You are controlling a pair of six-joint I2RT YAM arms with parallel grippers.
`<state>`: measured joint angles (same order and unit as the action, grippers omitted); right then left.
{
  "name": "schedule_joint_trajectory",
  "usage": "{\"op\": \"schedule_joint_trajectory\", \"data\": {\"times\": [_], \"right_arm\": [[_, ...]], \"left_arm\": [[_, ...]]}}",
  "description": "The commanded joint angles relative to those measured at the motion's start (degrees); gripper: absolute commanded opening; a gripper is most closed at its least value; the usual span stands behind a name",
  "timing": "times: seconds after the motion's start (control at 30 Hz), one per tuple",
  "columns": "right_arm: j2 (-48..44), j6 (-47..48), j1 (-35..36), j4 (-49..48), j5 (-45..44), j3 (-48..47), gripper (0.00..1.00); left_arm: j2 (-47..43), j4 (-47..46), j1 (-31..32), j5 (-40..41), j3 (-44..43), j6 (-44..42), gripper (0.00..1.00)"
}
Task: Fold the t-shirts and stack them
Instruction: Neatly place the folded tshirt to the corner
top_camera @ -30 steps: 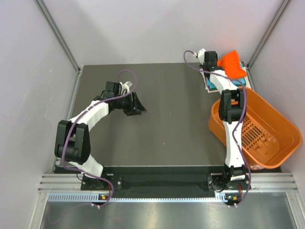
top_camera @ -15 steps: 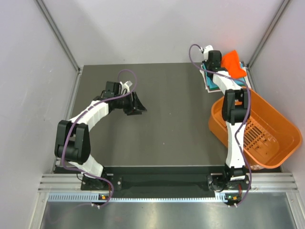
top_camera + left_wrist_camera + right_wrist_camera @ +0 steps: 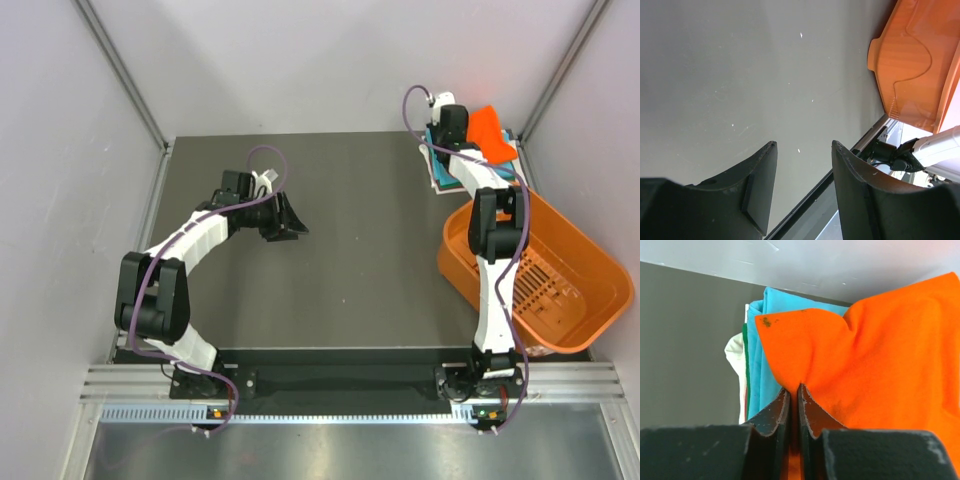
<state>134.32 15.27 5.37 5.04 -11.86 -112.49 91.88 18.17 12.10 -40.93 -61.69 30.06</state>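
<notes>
Far right corner of the worktop (image 3: 350, 260): the right pincer (image 3: 794, 388) was clenched on a fold of the orange t-shirt (image 3: 875, 355), bunched above the turquoise t-shirt (image 3: 756, 360) and the white t-shirt (image 3: 734, 356) stacked there. The left pincer (image 3: 802, 147) hung released and empty, mid-left. The orange basket (image 3: 590, 262) showed no cloth. Probably the last shirt, and it wanted laying flat and letting go.

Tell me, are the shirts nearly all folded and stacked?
Nearly, it seems. Done: the turquoise shirt lies folded on the pile in the far corner. In hand: the right gripper pinches the orange shirt over that pile. Left: laying it flat on top. No shirts show in the basket.
</notes>
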Motion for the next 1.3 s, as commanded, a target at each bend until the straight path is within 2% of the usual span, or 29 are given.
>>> {"op": "schedule_joint_trajectory", "data": {"times": [0.0,0.27,0.43,0.53,0.63,0.67,0.77,0.9,1.07,1.17,1.27], "right_arm": [[-2.9,-3.9,-0.3,-4.6,2.0,-0.6,0.03],[-2.4,-9.0,-0.4,-8.6,0.5,-0.8,0.0],[-1.7,-10.9,-0.3,-9.2,0.5,-1.1,0.07],[-0.9,-11.3,-0.3,-8.1,5.2,-1.9,0.17],[-0.8,-11.1,0.1,-6.0,6.0,-3.7,0.29],[-1.3,-11.2,0.0,-5.8,5.8,-3.4,0.39],[-4.4,-11.1,-0.1,-5.5,5.2,-1.6,0.54],[-9.2,-12.3,-1.3,-1.5,1.4,-0.6,0.56],[-15.8,-17.7,-4.8,5.4,1.5,1.0,0.56],[-17.4,-19.7,-9.0,11.6,2.6,1.0,0.55],[-16.9,-22.1,-12.7,22.2,6.3,-2.3,0.55]], "left_arm": [[-1.0,-2.5,-0.2,-1.1,0.2,-0.2,0.52],[-0.8,-2.4,-0.2,-0.8,0.0,-0.3,0.52],[-0.7,-2.4,-0.2,-1.1,0.1,-0.3,0.52],[-0.6,-2.5,-0.2,-1.1,0.0,-0.3,0.52],[-0.6,-2.5,-0.2,-1.1,0.0,-0.3,0.52],[-0.6,-2.5,-0.2,-1.2,0.0,-0.3,0.52],[-0.6,-2.5,-0.2,-1.0,0.1,-0.4,0.52],[-0.4,-2.4,-0.1,-1.0,0.1,-0.4,0.52],[0.2,-2.6,-0.2,-0.9,0.1,-0.7,0.52],[0.8,-3.2,-0.2,-2.5,0.3,-1.0,0.53],[0.7,-1.3,-0.3,-0.9,-1.4,-3.6,0.53]]}}
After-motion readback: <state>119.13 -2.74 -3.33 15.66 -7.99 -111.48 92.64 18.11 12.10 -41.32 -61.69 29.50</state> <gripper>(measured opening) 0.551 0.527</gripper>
